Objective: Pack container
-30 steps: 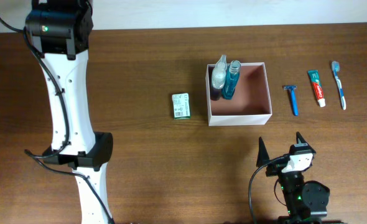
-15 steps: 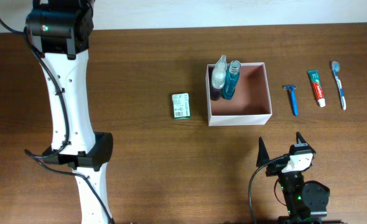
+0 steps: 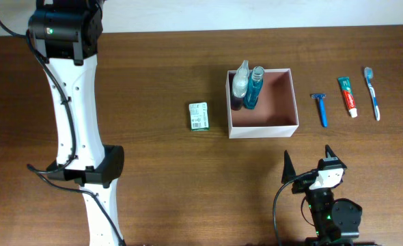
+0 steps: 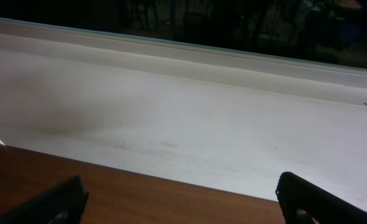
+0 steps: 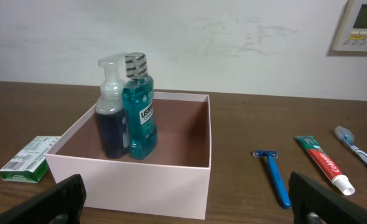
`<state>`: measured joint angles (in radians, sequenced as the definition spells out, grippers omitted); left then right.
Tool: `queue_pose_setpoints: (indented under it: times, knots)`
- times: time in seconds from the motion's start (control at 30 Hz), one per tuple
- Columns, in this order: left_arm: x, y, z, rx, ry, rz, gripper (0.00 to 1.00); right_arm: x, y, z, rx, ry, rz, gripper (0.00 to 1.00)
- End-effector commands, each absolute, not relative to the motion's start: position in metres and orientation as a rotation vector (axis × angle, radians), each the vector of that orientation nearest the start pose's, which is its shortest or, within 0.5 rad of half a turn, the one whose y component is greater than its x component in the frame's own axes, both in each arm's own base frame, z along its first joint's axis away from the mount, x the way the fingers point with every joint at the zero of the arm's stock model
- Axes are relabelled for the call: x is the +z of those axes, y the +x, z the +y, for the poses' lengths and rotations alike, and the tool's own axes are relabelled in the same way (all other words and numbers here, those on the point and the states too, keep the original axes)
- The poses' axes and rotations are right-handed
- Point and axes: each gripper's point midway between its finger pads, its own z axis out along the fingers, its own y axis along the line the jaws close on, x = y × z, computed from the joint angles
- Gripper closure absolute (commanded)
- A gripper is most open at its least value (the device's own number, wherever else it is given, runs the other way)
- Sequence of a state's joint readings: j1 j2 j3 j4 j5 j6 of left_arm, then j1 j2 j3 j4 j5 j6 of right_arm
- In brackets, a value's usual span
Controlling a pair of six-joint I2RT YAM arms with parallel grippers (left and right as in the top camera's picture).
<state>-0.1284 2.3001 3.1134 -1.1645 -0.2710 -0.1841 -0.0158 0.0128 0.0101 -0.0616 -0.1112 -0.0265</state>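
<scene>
Container (image 3: 263, 130), a shallow white square box with a pinkish-brown floor, sits mid-table. A blue mouthwash bottle (image 5: 139, 115) and a dark pump bottle (image 5: 112, 121) stand upright, touching, in its back-left corner. Right of it lie a razor (image 3: 320, 109), a toothpaste tube (image 3: 348, 96) and a toothbrush (image 3: 372, 92); a soap box (image 3: 198, 116) lies to the left.

The right gripper (image 3: 308, 160) hovers near the front edge, jaws wide apart and empty. The left gripper (image 4: 178, 202), equally wide and empty, faces the back wall.

Likely best next: the right arm grasps the nearby razor across its handle, then lays it on the bare floor, clear of the bottles.

The mouthwash reads "Listerine", the toothpaste "Colgate"; the soap box print is too small to read.
</scene>
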Motion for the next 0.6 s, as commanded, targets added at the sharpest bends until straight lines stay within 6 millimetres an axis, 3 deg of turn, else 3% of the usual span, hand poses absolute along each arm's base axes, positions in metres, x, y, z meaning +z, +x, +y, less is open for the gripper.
queue_pose_setpoints:
  times: [0.0, 0.33, 0.57]
  knots:
    - [0.45, 0.544, -0.02, 0.062, -0.247, 1.892, 0.01, 0.159, 0.245, 0.019, 0.073, -0.108, 1.634, 0.01]
    - [0.45, 0.544, -0.022, 0.055, -0.242, 1.893, 0.01, 0.159, 0.245, 0.019, 0.073, -0.108, 1.634, 0.01]
    - [0.447, 0.545, -0.041, -0.049, -0.169, 1.915, 0.01, 0.159, 0.245, 0.019, 0.073, -0.108, 1.634, 0.01]
